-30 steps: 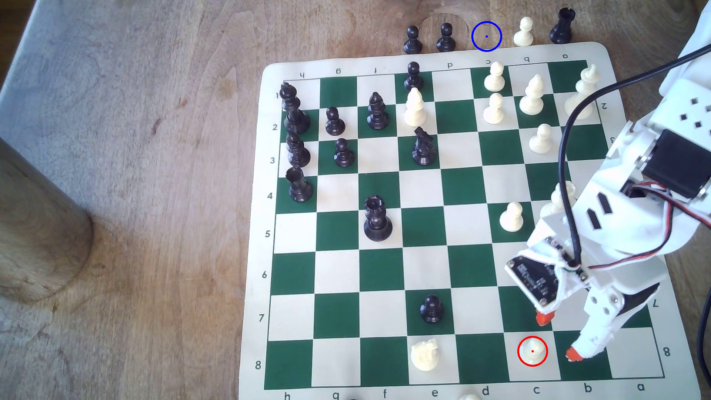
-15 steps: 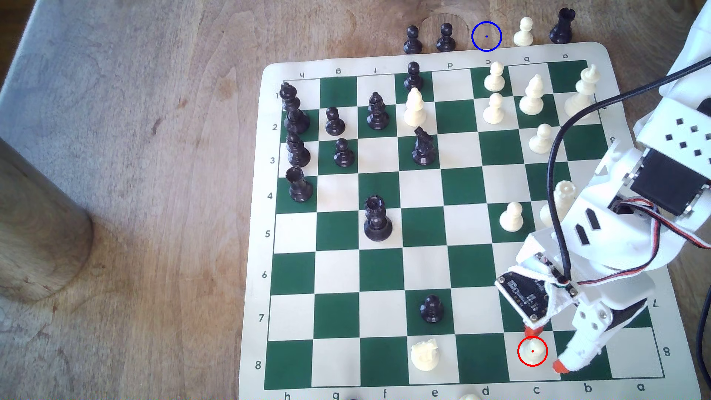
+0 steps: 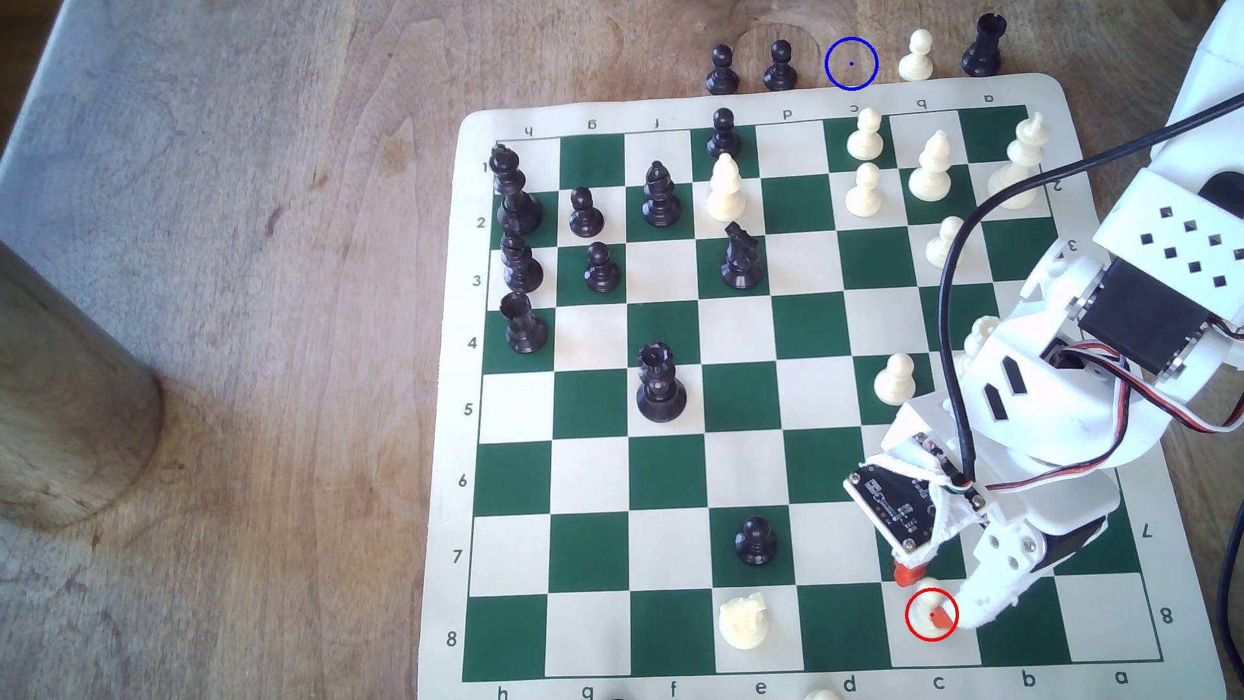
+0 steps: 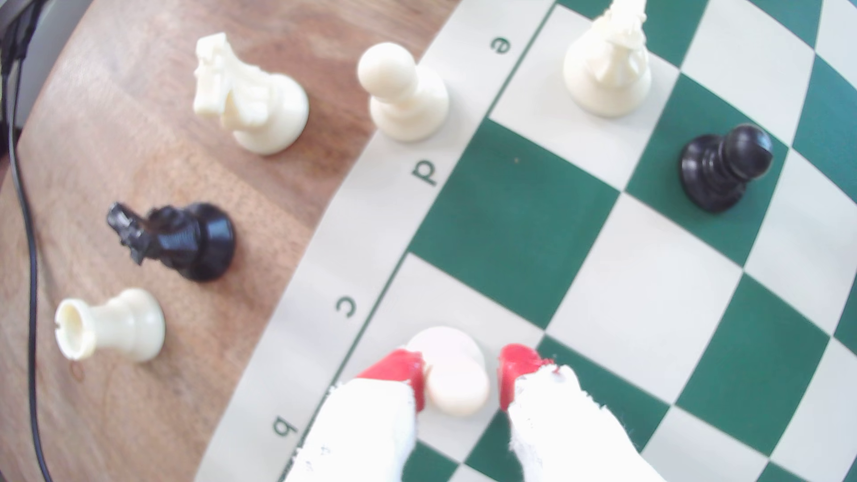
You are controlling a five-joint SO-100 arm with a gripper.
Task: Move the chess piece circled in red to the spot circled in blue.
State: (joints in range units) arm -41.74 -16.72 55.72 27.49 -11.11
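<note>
From the exterior view we've got the gripper (image 3: 927, 596) straddling the chess piece (image 3: 929, 622) on square c8, with the spot (image 3: 851, 64) far off beyond the board's opposite edge. From the wrist view, the pawn (image 4: 457, 375) stands upright between our red fingertips (image 4: 401, 368), axis vertical; jaws spread, one pad touching (the other just clear), not yet pinching.

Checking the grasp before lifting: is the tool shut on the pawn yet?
Open: the tool straddles the pawn, with a gap beside one red fingertip.
</note>
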